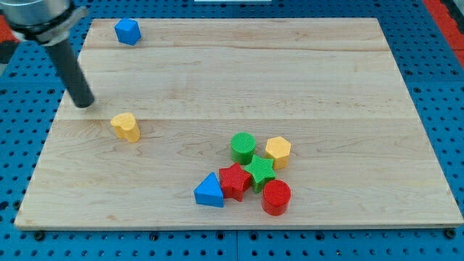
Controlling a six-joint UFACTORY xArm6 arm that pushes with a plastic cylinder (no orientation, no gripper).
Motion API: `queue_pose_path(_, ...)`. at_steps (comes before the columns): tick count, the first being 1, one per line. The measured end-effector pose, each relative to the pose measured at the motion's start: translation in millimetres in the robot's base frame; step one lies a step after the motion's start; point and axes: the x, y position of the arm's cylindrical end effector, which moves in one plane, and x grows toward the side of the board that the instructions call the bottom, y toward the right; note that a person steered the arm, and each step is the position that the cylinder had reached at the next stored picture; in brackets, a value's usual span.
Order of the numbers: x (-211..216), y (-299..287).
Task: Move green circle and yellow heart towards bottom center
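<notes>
The green circle (243, 146) stands in a cluster of blocks at the view's bottom, right of centre. The yellow heart (125, 126) lies alone at the view's left, mid-height. My tip (85, 104) rests on the board up and to the left of the yellow heart, with a small gap between them. It is far from the green circle.
Around the green circle sit a yellow hexagon (278, 151), a green star (259, 171), a red block (234, 180), a red cylinder (276, 197) and a blue triangle (209, 191). A blue block (127, 31) lies at the top left. The wooden board (326, 80) sits on blue pegboard.
</notes>
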Motion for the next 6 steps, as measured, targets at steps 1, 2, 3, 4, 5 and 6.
queue_pose_path(1,48.7,37.4)
queue_pose_path(2,81.1,126.4)
queue_pose_path(3,77.8,89.8)
queue_pose_path(4,45.3,52.1)
queue_pose_path(5,14.2,110.5)
queue_pose_path(6,46.1,173.0)
